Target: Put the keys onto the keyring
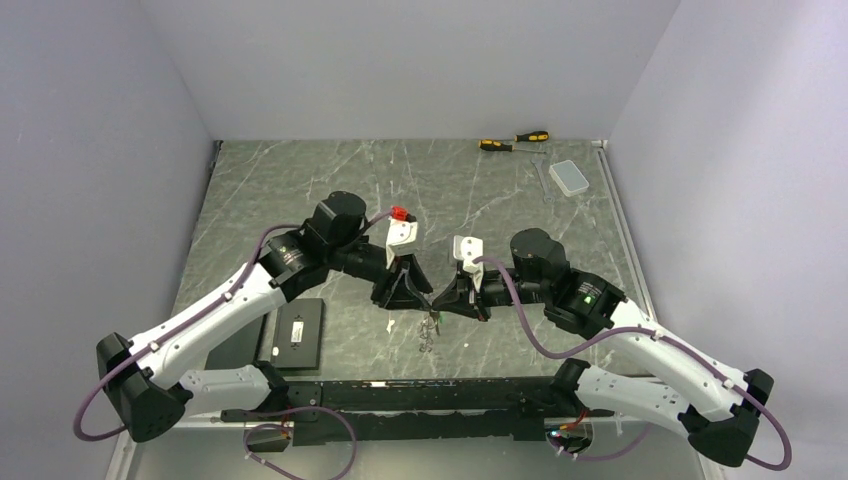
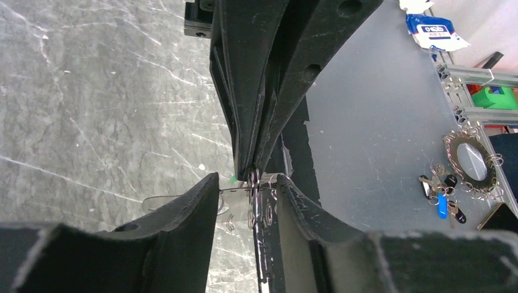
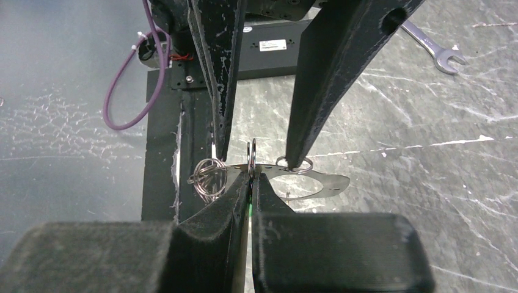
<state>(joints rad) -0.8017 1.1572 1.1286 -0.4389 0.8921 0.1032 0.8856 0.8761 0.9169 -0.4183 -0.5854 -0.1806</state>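
Note:
The keyring [image 3: 324,183], a thin flat grey ring with small split rings on its rim, hangs in the air between the two grippers at table centre [image 1: 430,322]. My left gripper [image 2: 247,183] has its fingers spread about ring-width, and the keyring [image 2: 238,190] spans from one pad to the other. Its fingers [image 3: 305,110] come down onto the ring in the right wrist view. My right gripper [image 3: 251,177] is shut at the ring's rim. The green head of the key [image 3: 251,210] shows between its pads, and as a speck in the left wrist view [image 2: 233,178].
A flat black box [image 1: 300,335] lies near the left arm. Two yellow-and-black screwdrivers [image 1: 515,140], a wrench [image 3: 437,52] and a small pale box [image 1: 572,178] lie at the back right. Beyond the table's near edge lies another ring with keys [image 2: 470,162].

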